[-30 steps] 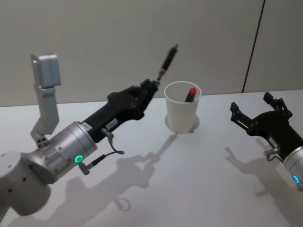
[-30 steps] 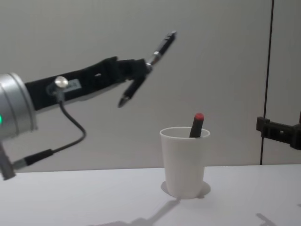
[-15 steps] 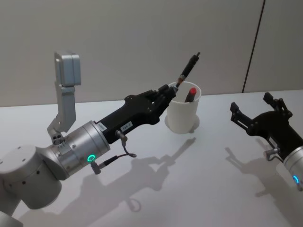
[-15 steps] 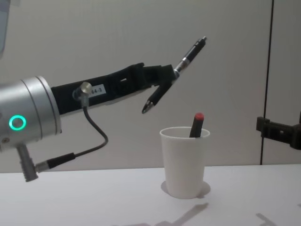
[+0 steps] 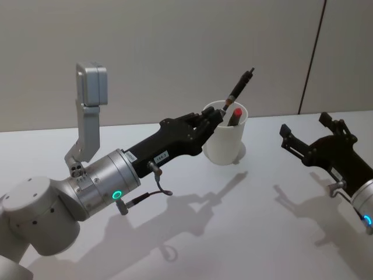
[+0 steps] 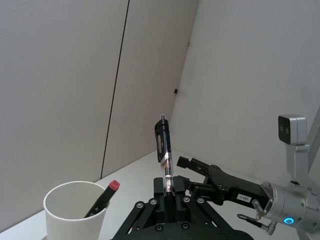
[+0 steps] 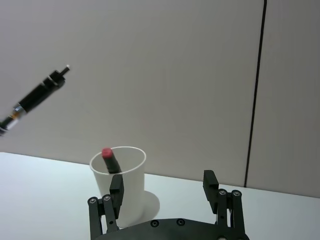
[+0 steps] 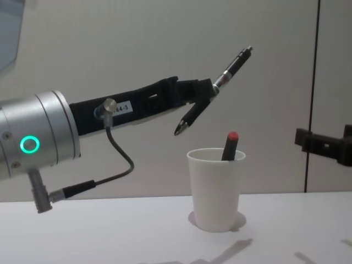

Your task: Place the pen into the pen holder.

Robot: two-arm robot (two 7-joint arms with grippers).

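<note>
One slim black pen (image 5: 239,88), clear near the tip and tilted, is clamped in the jaws of the left gripper (image 5: 215,116). It's near the rolled rim of the tapered white paper pen holder (image 5: 224,146) now, closer than a moment ago. The right gripper (image 5: 304,127) idles above the smooth desk (image 5: 233,221), jaws apart.
</note>
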